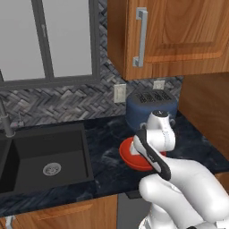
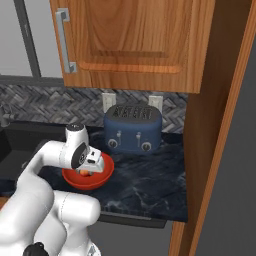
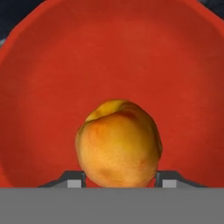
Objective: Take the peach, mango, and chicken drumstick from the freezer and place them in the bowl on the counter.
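Observation:
The round orange-yellow peach (image 3: 118, 144) with its reddish blush sits between the two fingertips (image 3: 75, 180) of my gripper (image 3: 119, 180), which is shut on it. Right behind it lies the inside of the red-orange bowl (image 3: 109, 57). From the right base view, the gripper (image 2: 90, 166) points down into the bowl (image 2: 104, 176), and the peach (image 2: 86, 173) shows as an orange spot just above the bowl's floor. In the left base view my arm covers most of the bowl (image 1: 127, 154). The mango, the chicken drumstick and the freezer are out of view.
The bowl stands on the dark marbled counter (image 2: 145, 182), in front of a blue toaster (image 2: 132, 130). A black sink (image 1: 49, 156) lies to the left. Wooden wall cabinets (image 2: 130, 40) hang overhead, and a tall wooden panel (image 2: 210, 150) closes the counter's right end.

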